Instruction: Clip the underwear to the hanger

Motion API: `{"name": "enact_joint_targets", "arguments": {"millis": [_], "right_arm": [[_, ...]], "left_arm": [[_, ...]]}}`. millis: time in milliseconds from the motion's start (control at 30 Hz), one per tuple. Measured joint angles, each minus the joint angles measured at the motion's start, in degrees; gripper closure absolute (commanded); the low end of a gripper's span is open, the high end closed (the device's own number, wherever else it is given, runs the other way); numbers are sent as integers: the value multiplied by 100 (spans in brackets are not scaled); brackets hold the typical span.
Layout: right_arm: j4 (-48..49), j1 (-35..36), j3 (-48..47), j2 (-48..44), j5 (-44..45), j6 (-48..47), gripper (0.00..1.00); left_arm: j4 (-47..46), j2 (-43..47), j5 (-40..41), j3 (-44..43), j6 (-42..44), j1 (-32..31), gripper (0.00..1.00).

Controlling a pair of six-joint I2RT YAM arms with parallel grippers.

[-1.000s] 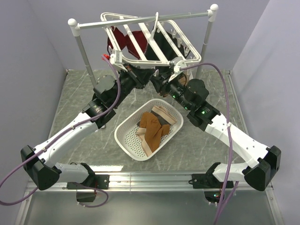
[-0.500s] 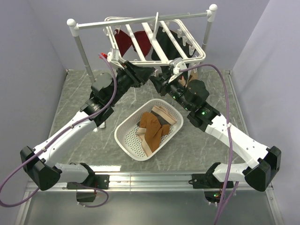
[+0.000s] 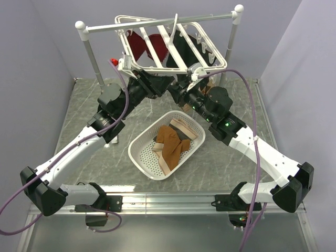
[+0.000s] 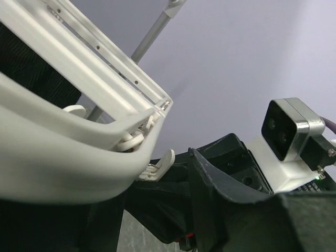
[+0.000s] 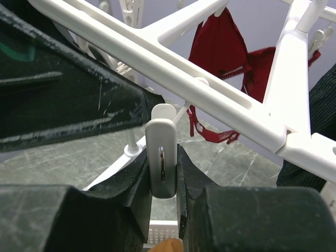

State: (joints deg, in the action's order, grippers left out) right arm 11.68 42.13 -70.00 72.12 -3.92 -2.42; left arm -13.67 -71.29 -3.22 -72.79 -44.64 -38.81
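The rust-brown underwear (image 3: 169, 140) lies in the white basket (image 3: 137, 153) in the middle of the table; its tip (image 5: 169, 245) shows below my right fingers. The white hanger (image 3: 157, 65) hangs tilted from the rail. My right gripper (image 3: 182, 93) is under its near edge, shut on a dangling white clip (image 5: 161, 157) that stands upright between the jaws (image 5: 161, 170). My left gripper (image 3: 157, 83) is at the hanger's near-left rim (image 4: 63, 168), open, jaws apart (image 4: 152, 184) just under a small clip (image 4: 159, 165).
A grey rail (image 3: 157, 22) with white ball ends on two posts carries the hanger. A dark red garment (image 5: 223, 44) and a dark one (image 3: 181, 50) hang clipped to it. Beige pieces (image 3: 184, 127) also lie in the basket. Walls close in behind and on both sides.
My left gripper has gone from shut to open at the hanger's near-left rim and shifted slightly left. The hanger has swung a little. The right gripper stays shut on its clip.
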Motion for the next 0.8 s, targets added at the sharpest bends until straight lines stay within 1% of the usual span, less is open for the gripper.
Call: {"name": "enact_joint_targets", "arguments": {"millis": [300, 467, 700, 800], "right_arm": [[-168, 0, -107, 57, -26, 0, 100], [-170, 0, -107, 57, -46, -2, 100], [-166, 0, -116, 59, -20, -7, 100], [-166, 0, -125, 70, -22, -20, 100]], "left_arm": [[-98, -42, -63, 44, 310, -7, 47], [68, -177, -26, -44, 372, -20, 47], [149, -273, 2, -175, 358, -39, 51], [127, -275, 2, -188, 343, -46, 61]]}}
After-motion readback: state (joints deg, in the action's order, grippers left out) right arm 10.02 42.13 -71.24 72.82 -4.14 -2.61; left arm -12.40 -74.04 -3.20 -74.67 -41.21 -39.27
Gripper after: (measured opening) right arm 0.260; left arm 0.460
